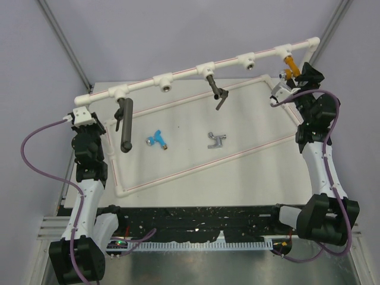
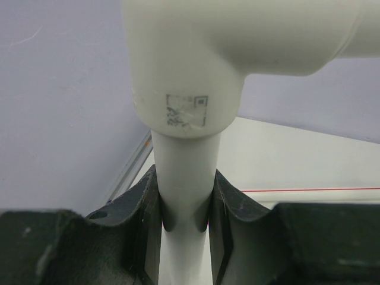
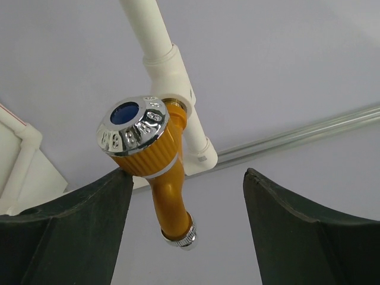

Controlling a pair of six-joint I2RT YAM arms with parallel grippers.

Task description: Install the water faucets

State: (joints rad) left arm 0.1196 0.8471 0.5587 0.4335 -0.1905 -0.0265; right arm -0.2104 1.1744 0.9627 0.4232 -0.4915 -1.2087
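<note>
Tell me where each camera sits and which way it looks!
Top external: above and behind the arms, looking down on the table; both whole arms show, with the blue faucet and silver faucet lying between them.
Left wrist: on the left arm, looking along the left gripper, shut on a white pipe.
Right wrist: on the right arm, looking up past the open right gripper at the orange-gold faucet on the pipe.
Shared: the top and right wrist views both show the orange-gold faucet.

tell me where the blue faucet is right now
In the top view the blue faucet lies on the table left of centre, between the dark grey cylinder on its left and the silver-grey faucet on its right.
</note>
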